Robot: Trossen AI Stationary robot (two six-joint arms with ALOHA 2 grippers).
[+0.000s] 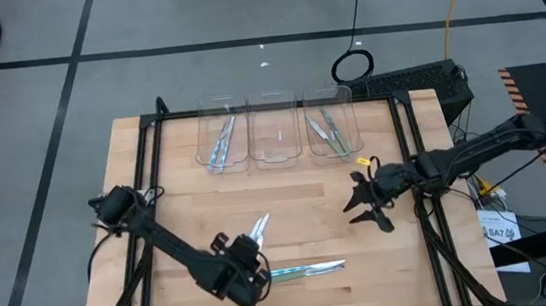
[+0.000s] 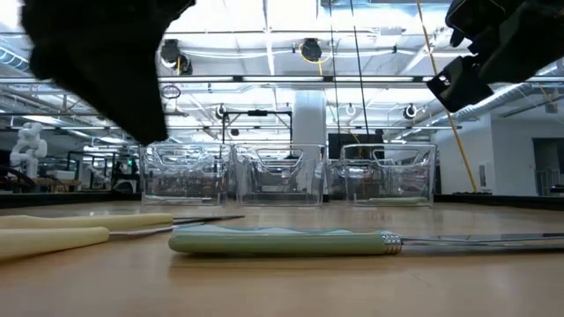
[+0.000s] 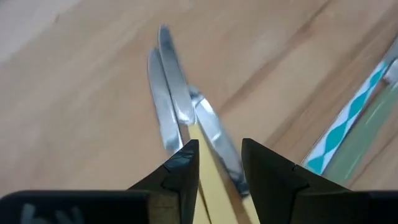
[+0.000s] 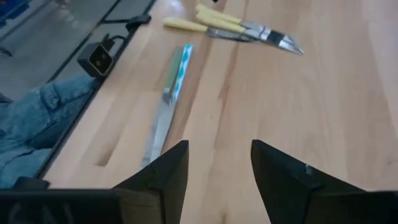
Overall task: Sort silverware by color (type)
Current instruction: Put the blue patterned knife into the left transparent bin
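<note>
Left gripper (image 3: 219, 165) straddles the yellow-handled utensils (image 3: 186, 112) at the table's front — fingers apart, silvery heads fanned beyond them. Right gripper (image 4: 219, 165) hovers open mid-table; its view shows the green-and-teal pair (image 4: 168, 93) lengthwise.

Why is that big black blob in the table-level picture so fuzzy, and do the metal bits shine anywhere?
In the low view an arm hangs too close to the lens, so it blurs; the green-handled utensil there is fairly sharp. In the left wrist view, the silvery heads look smeared and catch pale glare beyond the left pincer.
</note>
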